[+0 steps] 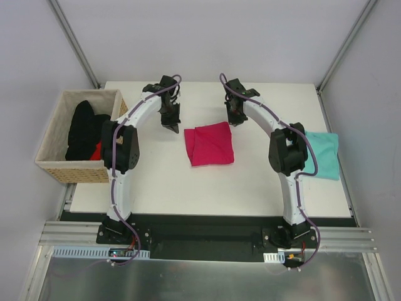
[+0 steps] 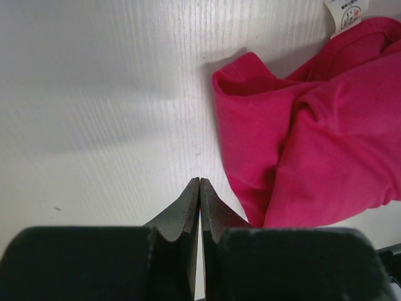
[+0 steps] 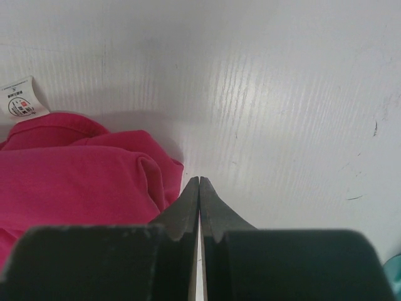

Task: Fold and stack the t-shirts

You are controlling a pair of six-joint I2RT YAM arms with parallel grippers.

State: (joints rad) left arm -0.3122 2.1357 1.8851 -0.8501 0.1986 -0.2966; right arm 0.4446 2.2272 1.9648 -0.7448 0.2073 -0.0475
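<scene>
Bright, even overhead light casts soft shadows and mild glare on the table.

Both arms are arched forward from the bases, with elbows raised and wrists bent down. The left arm is curved inward to the right. The left gripper is pointed down, jaws pressed fully together, with nothing held between the fingertips. The right arm is mirrored, curved inward to the left. The right gripper is also pointed down, jaws closed flat, nothing gripped. The grippers are set well apart at similar reach.
</scene>
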